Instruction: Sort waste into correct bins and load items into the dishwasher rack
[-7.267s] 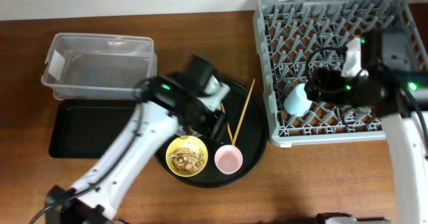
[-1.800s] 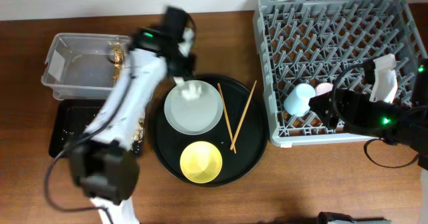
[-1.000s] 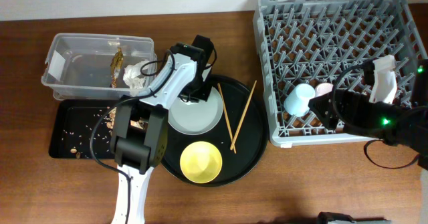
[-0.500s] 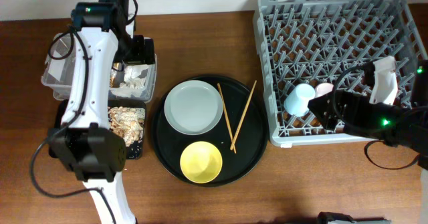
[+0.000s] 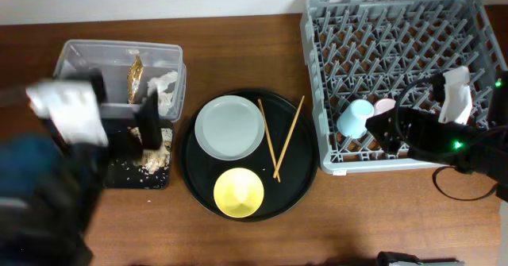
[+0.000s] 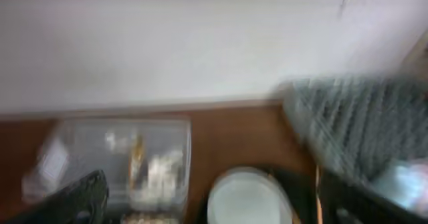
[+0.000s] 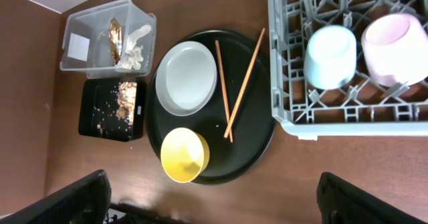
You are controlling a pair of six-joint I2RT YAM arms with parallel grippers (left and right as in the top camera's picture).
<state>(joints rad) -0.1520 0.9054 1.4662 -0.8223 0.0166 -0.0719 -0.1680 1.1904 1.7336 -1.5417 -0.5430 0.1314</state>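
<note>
Waste looks sorted by kind: the clear tub [image 5: 111,59] at ten o'clock on the worktop [image 5: 238,44] holds the dry rubbish, the brown-gold wrapper [image 5: 135,74] and white tissue [image 5: 165,87], while the shallow black tray [image 7: 84,110] just at its six o'clock takes the crumbly food scraps [image 7: 125,92]. In the dishwasher rack [image 5: 381,28] at two o'clock, the light blue cup [image 7: 330,48] and pink cup [image 7: 393,40] sit side by side at the six o'clock edge, apparently tipped between pegs so that they stay put and drain. The round black tray [image 5: 302,163] in the middle carries what is not yet loaded: the grey-green plate [image 5: 229,128] at eleven o'clock, the yellow bowl [image 5: 238,192] at six, the two chopsticks [image 5: 288,139] at three. The right tool [image 7: 212,178] hangs high over the rack, fingers wide with nothing between; the left tool [image 6: 210,184] (badly blurred) seems wide and empty above the bins
</note>
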